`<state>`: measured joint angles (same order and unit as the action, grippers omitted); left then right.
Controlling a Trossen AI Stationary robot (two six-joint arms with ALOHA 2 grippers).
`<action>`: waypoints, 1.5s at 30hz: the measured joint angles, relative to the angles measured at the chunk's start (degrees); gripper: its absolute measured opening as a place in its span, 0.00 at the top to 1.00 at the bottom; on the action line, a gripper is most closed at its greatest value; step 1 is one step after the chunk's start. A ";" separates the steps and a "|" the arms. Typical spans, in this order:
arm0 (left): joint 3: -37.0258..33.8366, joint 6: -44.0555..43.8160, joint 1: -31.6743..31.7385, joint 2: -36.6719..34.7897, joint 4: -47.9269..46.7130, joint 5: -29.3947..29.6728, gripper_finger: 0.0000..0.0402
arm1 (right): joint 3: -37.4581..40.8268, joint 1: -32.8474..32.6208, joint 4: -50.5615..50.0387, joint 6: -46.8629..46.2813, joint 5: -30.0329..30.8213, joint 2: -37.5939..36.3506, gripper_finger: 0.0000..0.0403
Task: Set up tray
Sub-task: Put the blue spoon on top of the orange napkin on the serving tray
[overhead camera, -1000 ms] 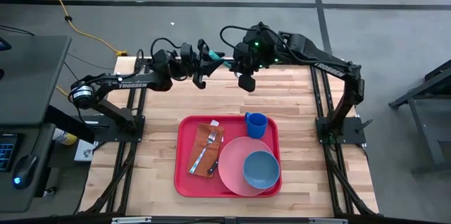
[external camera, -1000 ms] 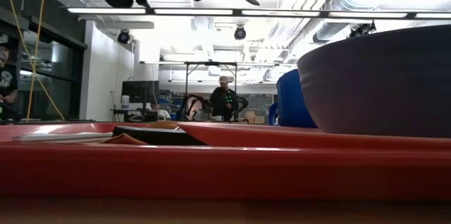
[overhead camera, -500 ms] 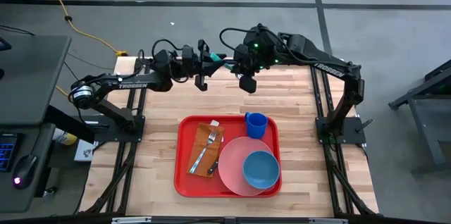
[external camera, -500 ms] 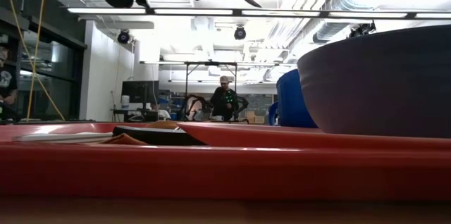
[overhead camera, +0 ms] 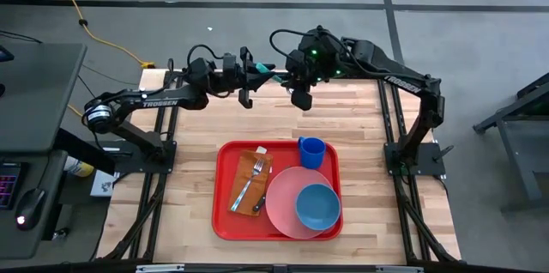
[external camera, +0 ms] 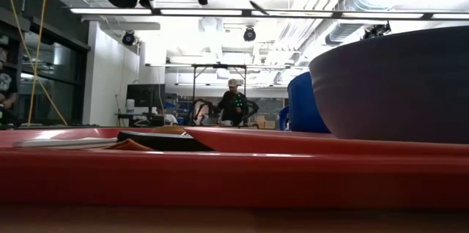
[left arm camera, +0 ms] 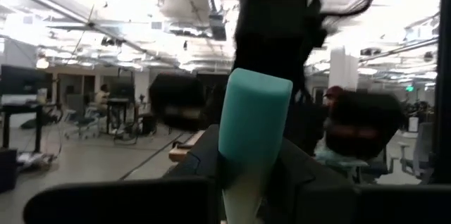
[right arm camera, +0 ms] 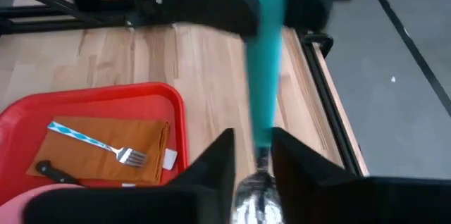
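"TROSSEN" stands in white letters on the left arm (overhead camera: 159, 101), and again on the right arm (overhead camera: 396, 80), upper middle of the high view.

right gripper (overhead camera: 299, 100) fingers eased off teal-handled spoon (overhead camera: 266, 70)

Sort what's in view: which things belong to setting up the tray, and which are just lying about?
Job:
tray
pink plate
blue bowl
blue cup
brown napkin
fork
teal-handled utensil, between the arms

Lying about:
yellow cable
computer mouse
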<state>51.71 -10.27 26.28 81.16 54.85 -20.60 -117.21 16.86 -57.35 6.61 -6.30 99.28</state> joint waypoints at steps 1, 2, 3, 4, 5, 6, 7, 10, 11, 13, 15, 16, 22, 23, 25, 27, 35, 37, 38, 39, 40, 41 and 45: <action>-0.02 0.16 0.00 0.01 -0.46 0.08 0.78 | 0.00 0.00 0.43 0.48 -0.18 -0.06 0.80; -0.03 0.22 0.00 0.01 -0.89 0.09 0.78 | -0.02 -0.04 0.88 0.74 -0.26 -0.08 0.76; -0.03 0.23 0.00 0.01 -1.21 0.07 0.78 | -0.04 -0.04 1.23 0.91 -0.23 -0.08 0.72; -0.03 0.22 0.00 0.01 -1.50 0.06 0.78 | -0.04 -0.04 1.55 0.92 -0.21 -0.08 0.68; -0.03 0.21 0.00 0.01 -1.66 0.03 0.78 | -0.04 -0.06 1.86 0.88 0.00 -0.06 0.64; -0.03 0.20 0.00 0.01 -1.78 0.04 0.78 | -0.04 -0.09 1.92 0.87 0.33 -0.06 0.60; -0.03 0.18 0.00 0.01 -1.90 0.37 0.78 | -0.04 -0.09 1.69 0.87 1.11 -0.16 0.57; -0.03 0.16 0.00 -1.04 -6.42 4.32 0.78 | -0.04 -0.03 -1.01 0.88 5.59 -0.45 0.48; -0.05 0.51 0.00 -1.77 -8.52 6.96 0.78 | -0.04 0.00 -2.34 0.92 7.30 -0.54 0.45; -0.05 1.89 0.03 -4.07 -13.70 12.73 0.78 | -0.04 0.02 -4.65 1.06 10.37 -0.86 0.42; -0.03 2.01 0.00 -7.12 -20.34 20.92 0.78 | -0.04 0.00 -6.92 0.92 13.13 -1.35 0.41; -0.05 2.41 -0.02 -8.74 -23.14 25.06 0.78 | -0.04 0.00 -8.17 0.89 14.06 -1.72 0.41; 0.01 8.88 -4.15 -19.13 -36.30 46.75 0.78 | -0.04 0.39 -14.89 -0.41 18.88 -2.89 0.40; 0.02 9.63 -5.58 -20.70 -39.16 50.26 0.78 | -0.04 0.50 -15.59 -0.68 19.22 -2.95 0.40; 0.02 9.70 -9.29 -23.47 -44.62 58.66 0.78 | -0.04 1.18 -16.92 -1.22 19.95 -3.31 0.40; 0.02 7.76 -14.52 -25.64 -50.50 69.60 0.78 | -0.04 1.96 -17.96 -1.25 20.39 -3.40 0.40; 0.00 -5.27 -35.68 -26.70 -66.35 99.61 0.78 | -0.04 7.47 -18.04 0.24 19.85 -3.40 0.40; 0.01 -8.54 -39.19 -25.72 -68.16 102.25 0.78 | -0.04 8.98 -18.04 1.02 18.38 -3.40 0.40; 0.00 -9.50 -40.70 -25.09 -68.92 102.71 0.78 | -0.04 9.68 -18.04 1.18 17.73 -3.40 0.40; -0.01 -10.01 -42.10 -24.44 -69.17 103.14 0.78 | -0.04 10.39 -18.04 1.28 16.95 -3.40 0.40; 0.00 -10.83 -43.27 -23.81 -68.96 103.65 0.78 | -0.04 11.03 -18.04 1.33 16.04 -3.40 0.40; 0.00 -11.83 -44.20 -23.14 -68.88 103.88 0.78 | -0.04 11.67 -18.04 1.34 15.02 -3.40 0.40; 0.00 -15.90 -46.72 -19.74 -69.01 104.12 0.78 | -0.04 13.36 -18.04 1.73 11.36 -3.40 0.40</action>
<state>51.70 -26.18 -20.45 61.41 -14.15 83.52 -117.25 30.22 -75.40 8.34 5.06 95.88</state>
